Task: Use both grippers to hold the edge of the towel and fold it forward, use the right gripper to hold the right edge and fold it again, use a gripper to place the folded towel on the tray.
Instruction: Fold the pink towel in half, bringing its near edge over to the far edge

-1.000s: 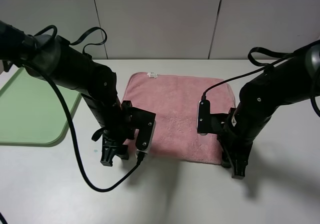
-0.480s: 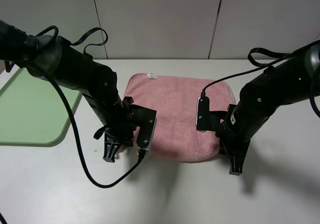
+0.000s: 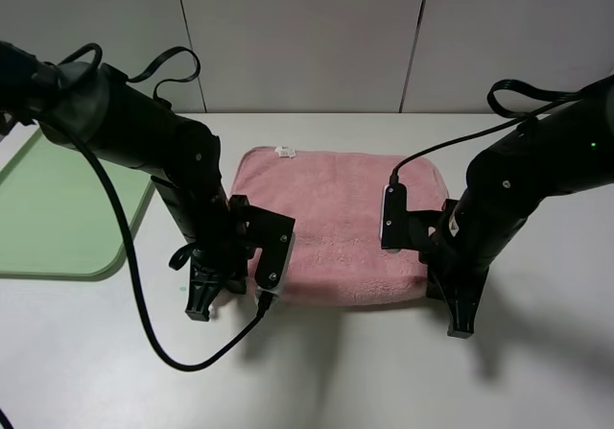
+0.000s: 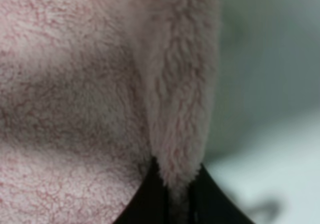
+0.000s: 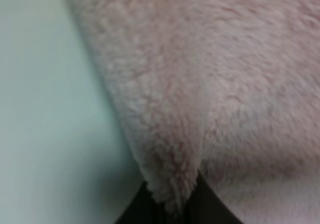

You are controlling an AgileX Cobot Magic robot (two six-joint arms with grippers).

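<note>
The left gripper [image 4: 171,186] is pressed together on a ridge of pink pile. Its black fingers [image 4: 146,205] show on either side of the pinched cloth. The right gripper [image 5: 172,196] is also clamped shut on a puckered fold of the same plush. Both wrist views are too blurred to show whether the stitched hem itself sits between the jaws.

In the high view, both arms reach down at the two near corners of the towel [image 3: 345,223]. It lies spread on the white table [image 3: 336,381], between the arms. The edge of the towel [image 3: 336,295] nearest the camera looks thick and slightly rolled, which suggests it is coming off the surface. The white tag [image 3: 284,151] shows at the far edge, and the cloth there lies flat in a single layer.

I judge the task to be at the opening of its first step. The two-handed grasp is made, but the forward fold is not yet carried over. The second fold from the right edge and the placing on the tray are both left to do.

The light-green tray [image 3: 58,223] sits well apart, on the left beyond the left arm. The part in view holds nothing. Its far-left end is cut off and one corner is hidden by the arm.
</note>
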